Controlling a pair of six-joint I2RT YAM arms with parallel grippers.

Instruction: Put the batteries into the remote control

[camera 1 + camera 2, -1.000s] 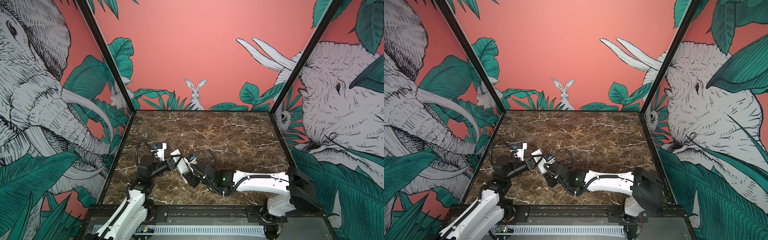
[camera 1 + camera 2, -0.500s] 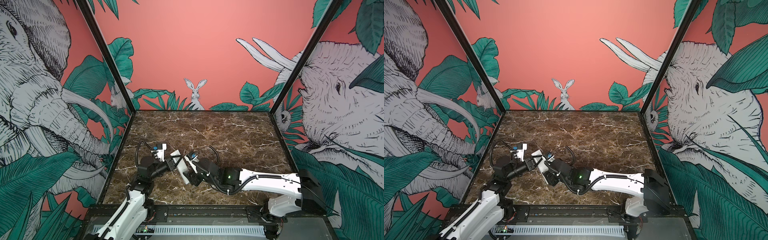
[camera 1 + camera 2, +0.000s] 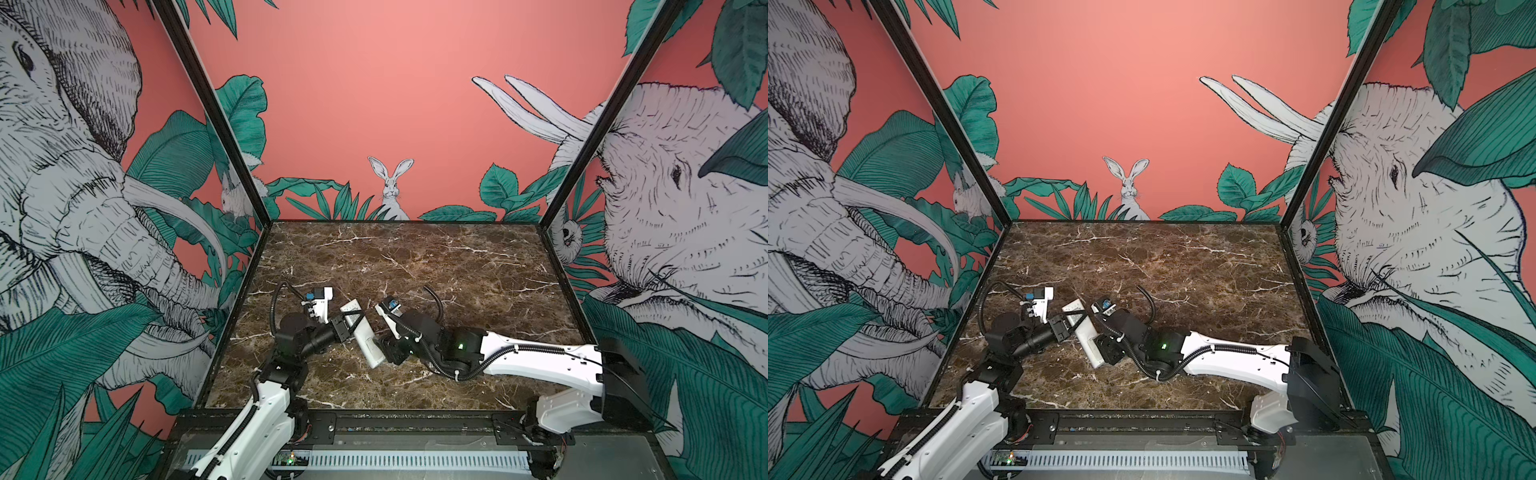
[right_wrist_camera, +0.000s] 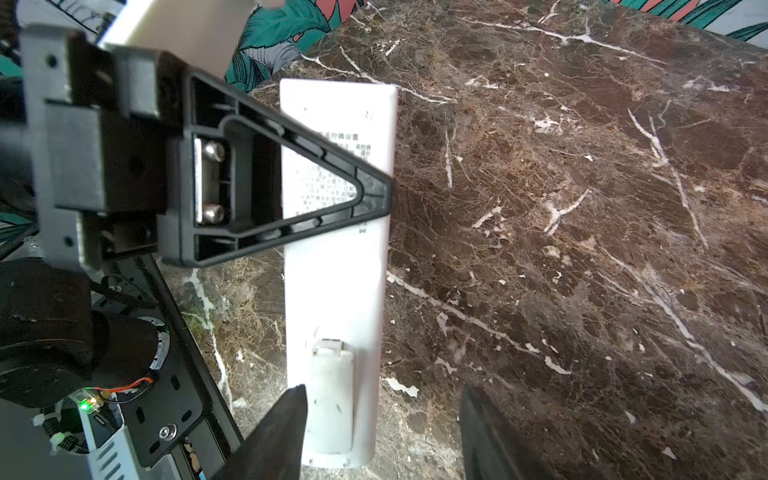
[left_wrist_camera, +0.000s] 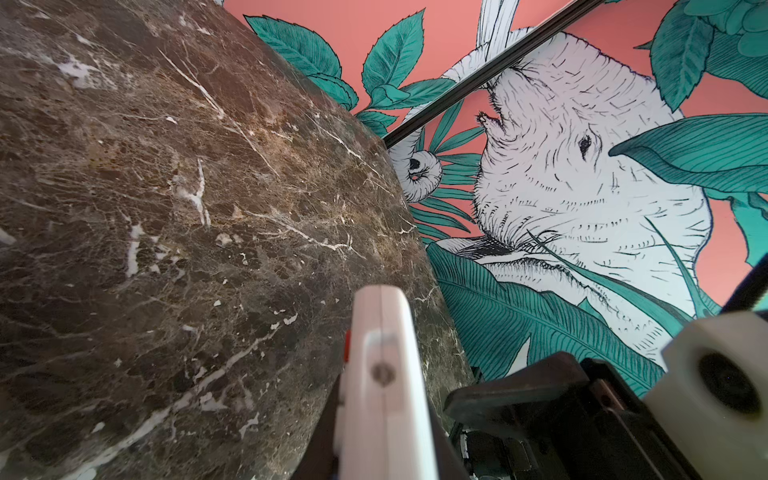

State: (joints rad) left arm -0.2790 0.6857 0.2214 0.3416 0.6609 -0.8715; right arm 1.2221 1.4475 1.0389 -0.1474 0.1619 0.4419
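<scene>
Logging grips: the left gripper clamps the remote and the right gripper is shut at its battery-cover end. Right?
No: the right gripper is open there, as the right wrist view shows. The left gripper does clamp the remote.

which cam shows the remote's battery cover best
The right wrist view: the remote control shows its plain back square on, battery cover outlined near one end. Both top views show it small, the cover indistinct; the left wrist view sees only its edge.
</scene>
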